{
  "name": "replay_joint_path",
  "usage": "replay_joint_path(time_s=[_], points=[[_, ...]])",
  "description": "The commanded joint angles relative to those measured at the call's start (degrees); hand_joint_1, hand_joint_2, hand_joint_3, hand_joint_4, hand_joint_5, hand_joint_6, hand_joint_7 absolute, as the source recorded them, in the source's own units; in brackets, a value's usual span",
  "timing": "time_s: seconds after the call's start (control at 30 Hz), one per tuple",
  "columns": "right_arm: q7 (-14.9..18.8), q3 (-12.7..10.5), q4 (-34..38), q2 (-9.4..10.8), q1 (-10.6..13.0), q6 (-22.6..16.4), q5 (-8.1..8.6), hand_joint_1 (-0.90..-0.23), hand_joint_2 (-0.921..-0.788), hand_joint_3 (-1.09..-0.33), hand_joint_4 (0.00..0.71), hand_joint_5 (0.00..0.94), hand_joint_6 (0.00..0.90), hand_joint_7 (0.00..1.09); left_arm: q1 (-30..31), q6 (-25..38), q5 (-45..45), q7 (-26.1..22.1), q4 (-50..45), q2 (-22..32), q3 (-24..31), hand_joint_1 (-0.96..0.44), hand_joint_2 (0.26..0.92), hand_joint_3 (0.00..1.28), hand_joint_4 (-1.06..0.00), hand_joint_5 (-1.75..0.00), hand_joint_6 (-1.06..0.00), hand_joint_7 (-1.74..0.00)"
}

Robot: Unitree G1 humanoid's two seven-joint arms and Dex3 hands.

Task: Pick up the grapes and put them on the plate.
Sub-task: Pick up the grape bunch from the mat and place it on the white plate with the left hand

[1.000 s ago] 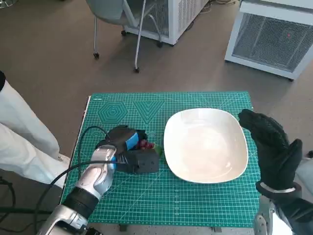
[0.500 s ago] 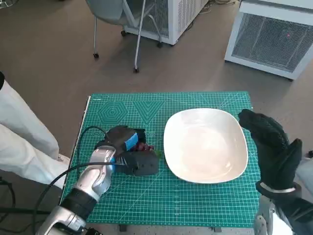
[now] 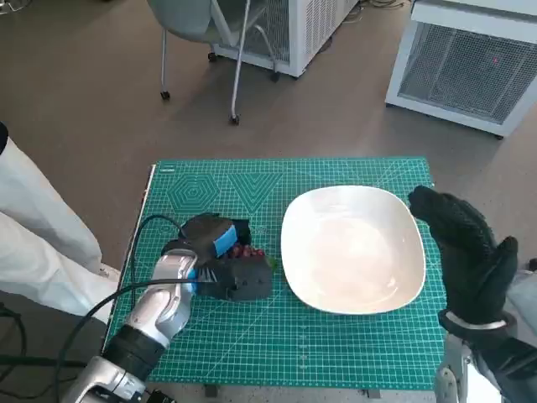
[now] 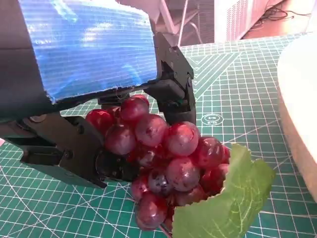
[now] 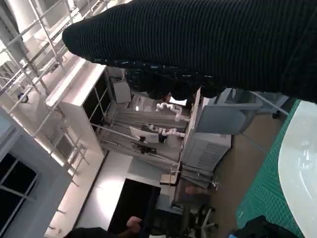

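Your left robot hand point(image 3: 220, 256) is clamped on the grapes point(image 4: 166, 166): in the left wrist view its black fingers point(image 4: 173, 89) close around the dark red bunch from both sides, and a green leaf point(image 4: 225, 198) sticks out from the bunch on the side toward the plate point(image 3: 352, 248). From the head view you see only a little red of the grapes point(image 3: 247, 249) between the fingers, just beside the plate's rim and not over it. You cannot tell from either view whether the bunch rests on the green cutting mat point(image 3: 210, 189) or hangs just above it.

The white plate sits on the mat, which covers the bench, with the grapes on the side away from your right robot hand point(image 3: 470, 252). That gloved hand is raised just beside the plate's right edge, fingers apart and holding nothing.

Beyond the mat from the plate, a chair point(image 3: 210, 34) and white cabinets point(image 3: 470, 59) stand on the floor. A person's white trouser legs show near the mat, on the grapes' side.
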Motion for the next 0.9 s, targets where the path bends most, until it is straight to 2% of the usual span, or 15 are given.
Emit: replay_joint_path(time_s=[0.03,0.57,0.9], points=[[0.5,0.2,1.0,0.2,0.2,0.5,0.08,-0.459,-0.921,-0.544,0.653,0.001,0.243,0.78,0.7,-0.2,-0.7,-0.4,-1.0,0.8,0.7,0.00,0.920,0.18,-0.46,-1.58,-0.65,-0.96],[0.7,0.3,1.3,0.3,-0.1,0.4,0.30,-0.463,-0.921,-0.541,0.654,0.002,0.243,0.78,0.6,0.4,-0.2,-1.2,-2.9,1.4,0.9,0.00,0.920,0.17,-0.49,-1.56,-0.65,-0.96],[0.8,0.2,1.5,0.4,-0.1,0.0,0.21,-0.462,-0.921,-0.542,0.653,0.002,0.243,0.78,2.1,2.0,-0.3,-3.4,-10.2,2.7,2.3,0.00,0.919,0.13,-0.56,-1.48,-0.68,-0.93]])
